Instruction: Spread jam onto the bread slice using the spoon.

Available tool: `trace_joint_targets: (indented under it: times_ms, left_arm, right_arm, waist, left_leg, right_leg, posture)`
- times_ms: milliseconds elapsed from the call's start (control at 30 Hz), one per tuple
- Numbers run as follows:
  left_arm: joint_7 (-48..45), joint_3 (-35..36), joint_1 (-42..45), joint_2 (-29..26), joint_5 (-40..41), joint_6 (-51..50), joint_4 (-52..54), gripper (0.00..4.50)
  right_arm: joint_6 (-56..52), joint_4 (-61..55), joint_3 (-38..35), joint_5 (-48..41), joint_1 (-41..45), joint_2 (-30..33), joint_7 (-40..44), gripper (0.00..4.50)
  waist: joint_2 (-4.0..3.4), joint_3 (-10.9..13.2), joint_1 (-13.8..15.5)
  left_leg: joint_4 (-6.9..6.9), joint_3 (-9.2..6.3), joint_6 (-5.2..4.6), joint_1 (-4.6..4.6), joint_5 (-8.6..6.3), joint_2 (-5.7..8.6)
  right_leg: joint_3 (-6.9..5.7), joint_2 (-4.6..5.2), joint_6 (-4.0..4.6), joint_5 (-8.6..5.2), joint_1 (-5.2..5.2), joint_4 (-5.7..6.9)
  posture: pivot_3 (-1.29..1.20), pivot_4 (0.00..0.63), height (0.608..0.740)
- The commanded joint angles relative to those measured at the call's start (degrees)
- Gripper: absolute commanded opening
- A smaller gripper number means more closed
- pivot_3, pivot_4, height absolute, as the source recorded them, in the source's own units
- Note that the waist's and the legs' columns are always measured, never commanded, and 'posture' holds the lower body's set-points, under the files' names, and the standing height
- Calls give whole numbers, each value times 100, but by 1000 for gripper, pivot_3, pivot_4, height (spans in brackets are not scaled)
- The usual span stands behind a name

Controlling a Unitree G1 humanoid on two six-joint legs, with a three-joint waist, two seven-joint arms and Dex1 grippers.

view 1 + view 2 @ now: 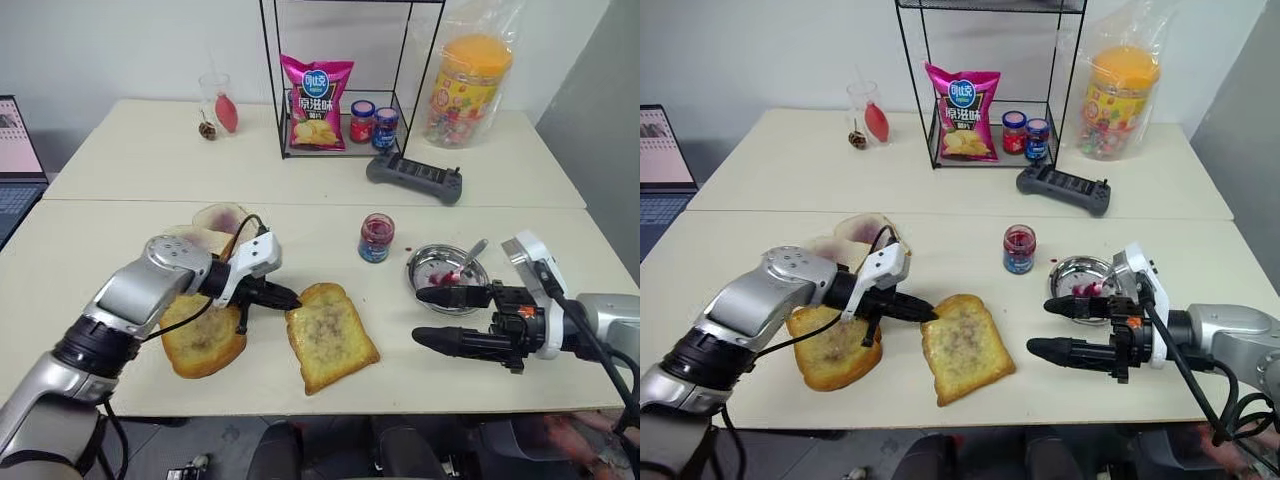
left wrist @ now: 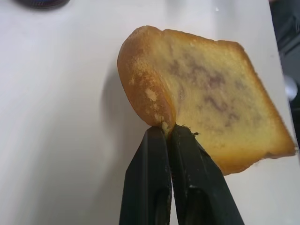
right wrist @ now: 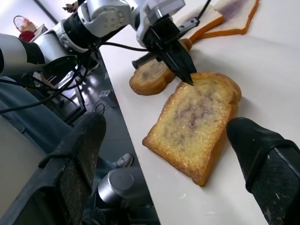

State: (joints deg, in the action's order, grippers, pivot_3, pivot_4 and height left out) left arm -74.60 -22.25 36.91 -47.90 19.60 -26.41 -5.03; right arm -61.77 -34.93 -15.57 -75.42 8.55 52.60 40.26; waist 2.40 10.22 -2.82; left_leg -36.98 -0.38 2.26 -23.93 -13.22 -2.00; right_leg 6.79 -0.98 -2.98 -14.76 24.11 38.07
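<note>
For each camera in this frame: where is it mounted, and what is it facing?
Head stereo views: look down over the table; both arms show.
Left wrist view: along the shut left gripper at the bread slice corner.
Right wrist view: between the open right gripper fingers, toward the same slice and the left gripper.

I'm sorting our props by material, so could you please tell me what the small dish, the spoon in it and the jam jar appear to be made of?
The dish looks like polished metal: silvery, with bright reflections. The spoon looks like shiny metal too, silver and slim. The jam jar seems clear glass, since the dark red jam shows through above its blue label, though clear plastic is possible.
</note>
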Motion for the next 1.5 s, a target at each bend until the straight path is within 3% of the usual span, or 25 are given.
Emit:
trace_joint_targets:
  times_ms: [33, 67, 633, 800, 1000, 1267, 1500]
  left_arm:
    - [-46, 14, 357, 432, -349, 459, -430, 16]
    - [-74, 31, 398, 517, -406, 504, -518, 16]
    - [11, 612, 564, 742, -734, 776, -885, 3556]
    - [-71, 1010, 577, 761, -189, 319, -196, 4438]
    - [-106, 1362, 326, 805, 895, -689, 1438, 4438]
    - [567, 1430, -44, 1072, 1060, -906, 2158, 4438]
    - [980, 1542, -386, 1123, 1123, -1030, 2530, 4438]
  right_arm:
    - [171, -91, -134, -29, -15, -1, -193, 4500]
    - [191, -76, -129, 4, -13, 2, -209, 4500]
    - [483, 829, -972, 488, -600, 24, -393, 4500]
    - [595, 1563, -1305, 681, -545, -304, -882, 4500]
    - [317, 2785, -1378, 367, 51, -726, -1436, 4500]
    - [86, 4671, -1232, 572, 1184, -1386, -1849, 4500]
    - [513, 6247, -788, 1611, 1940, -1636, -1316, 4500]
  waist:
    - [0, 0, 5]
    - [0, 0, 14]
    - [0, 0, 13]
    - [0, -1, 16]
    - [-8, -5, -17]
    - [-25, -6, -56]
    - [-37, -3, -59]
  left_leg:
    - [-3, 0, 0, 0, 0, 5]
    - [-6, -2, 0, 0, 0, 8]
    - [-10, -28, -5, -1, 3, 17]
    - [-12, -30, -5, -2, 3, 18]
    - [-10, -31, -5, -2, 3, 17]
    - [-12, -36, -22, 27, 14, 22]
    - [-10, -34, -25, 29, 16, 26]
  right_leg:
    - [2, 4, -4, 3, -2, 0]
    - [4, 6, -12, 5, -3, 0]
    - [-6, 7, -23, 11, -10, 6]
    - [-7, 8, -18, 15, -11, 6]
    - [-7, 9, -16, 16, -11, 7]
    - [-7, 5, -25, 21, -39, 11]
    - [-5, 8, -29, 23, -45, 2]
  posture:
    - [0, 150, 740]
    - [0, 150, 740]
    - [0, 150, 740]
    - [0, 150, 740]
    - [0, 150, 740]
    - [0, 150, 740]
    - [0, 150, 740]
